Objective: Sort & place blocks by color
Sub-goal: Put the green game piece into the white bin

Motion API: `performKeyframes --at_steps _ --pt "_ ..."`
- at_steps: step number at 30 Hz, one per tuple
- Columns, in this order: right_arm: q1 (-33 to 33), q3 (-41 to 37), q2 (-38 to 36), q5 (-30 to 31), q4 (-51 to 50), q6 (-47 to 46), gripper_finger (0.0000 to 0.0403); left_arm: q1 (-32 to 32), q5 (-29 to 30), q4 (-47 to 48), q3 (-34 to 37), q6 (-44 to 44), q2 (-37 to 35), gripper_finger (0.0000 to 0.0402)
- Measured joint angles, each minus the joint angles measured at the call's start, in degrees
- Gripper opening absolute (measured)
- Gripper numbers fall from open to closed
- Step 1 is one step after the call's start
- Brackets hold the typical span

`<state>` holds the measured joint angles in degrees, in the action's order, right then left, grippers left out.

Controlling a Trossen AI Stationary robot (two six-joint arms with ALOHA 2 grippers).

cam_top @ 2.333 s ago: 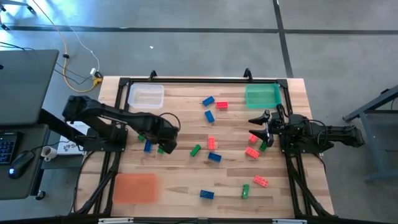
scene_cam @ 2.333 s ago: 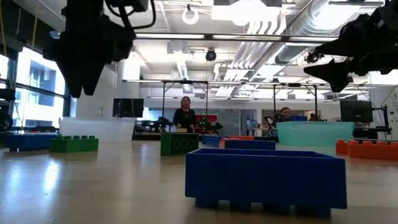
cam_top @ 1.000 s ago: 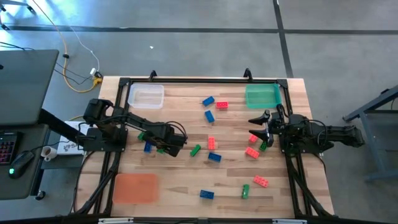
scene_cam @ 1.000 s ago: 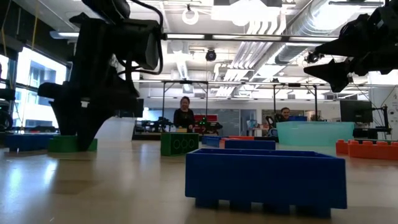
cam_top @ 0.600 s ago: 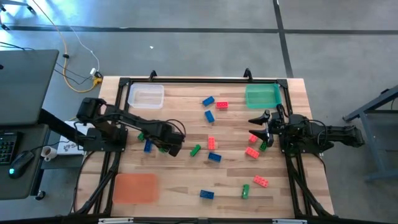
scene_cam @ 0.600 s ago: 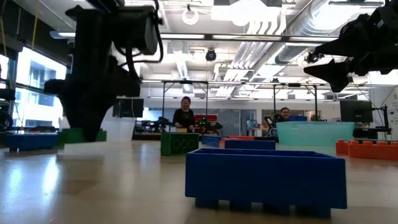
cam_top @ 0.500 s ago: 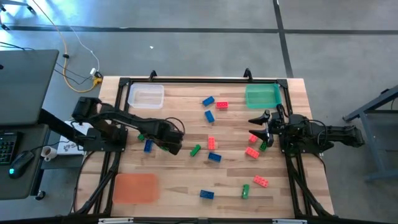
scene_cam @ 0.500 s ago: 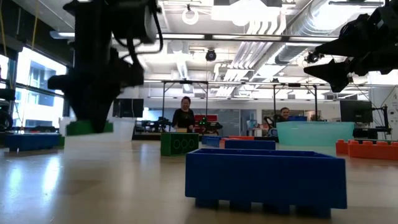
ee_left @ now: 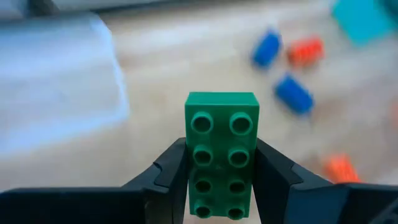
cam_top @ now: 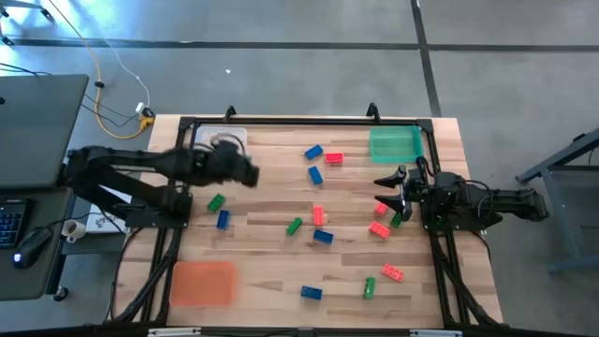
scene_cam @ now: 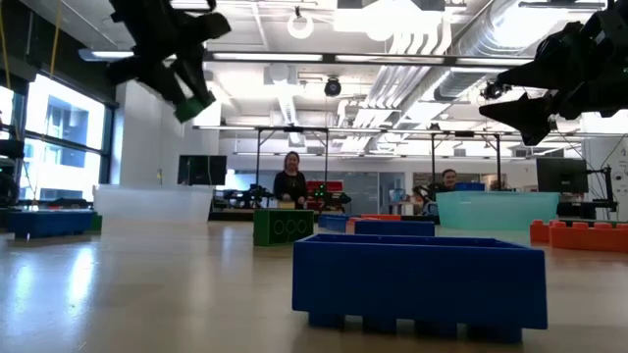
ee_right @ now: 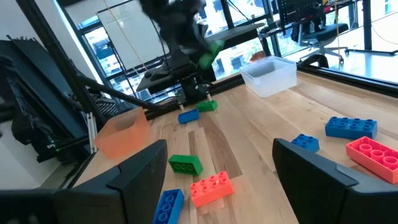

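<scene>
A green block (ee_left: 221, 154) sits clamped studs-up between the two dark fingers of the left pincer (ee_left: 221, 165), which hangs in the air above the tabletop (cam_top: 271, 271), just beside the clear tray (cam_top: 210, 139). Past the pincer's tip lie two blue blocks (ee_left: 293, 94) and a red one (ee_left: 306, 51). The right pincer (cam_top: 388, 195) waits over the tabletop's right side with its fingers (ee_right: 144, 175) spread apart, holding nothing, with red blocks (cam_top: 379, 228) close by.

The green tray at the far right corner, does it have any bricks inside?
The green tray looks empty from above. In the low view its tinted wall hides the floor, so that view settles nothing.
</scene>
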<state>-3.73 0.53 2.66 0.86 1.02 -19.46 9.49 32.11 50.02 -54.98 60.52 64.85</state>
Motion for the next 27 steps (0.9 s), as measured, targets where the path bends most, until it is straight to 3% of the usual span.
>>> performKeyframes --at_steps 4,7,16,27 --pt "0.0 0.0 0.0 0.0 0.0 0.0 0.0279 6.4 4.9 -0.1 0.0 -8.6 -4.4 0.0109" --pt "0.0 0.0 0.0 0.0 0.0 0.0 0.0279 12.5 5.4 -0.2 0.0 -16.0 -5.9 0.0109" --pt "0.0 0.0 0.0 0.0 0.0 0.0 0.0279 30.1 -5.7 -0.1 0.0 -34.1 -2.0 0.0109" --pt "0.0 0.0 0.0 0.0 0.0 0.0 0.0279 37.9 -11.8 1.7 0.0 -47.2 8.3 0.0109"
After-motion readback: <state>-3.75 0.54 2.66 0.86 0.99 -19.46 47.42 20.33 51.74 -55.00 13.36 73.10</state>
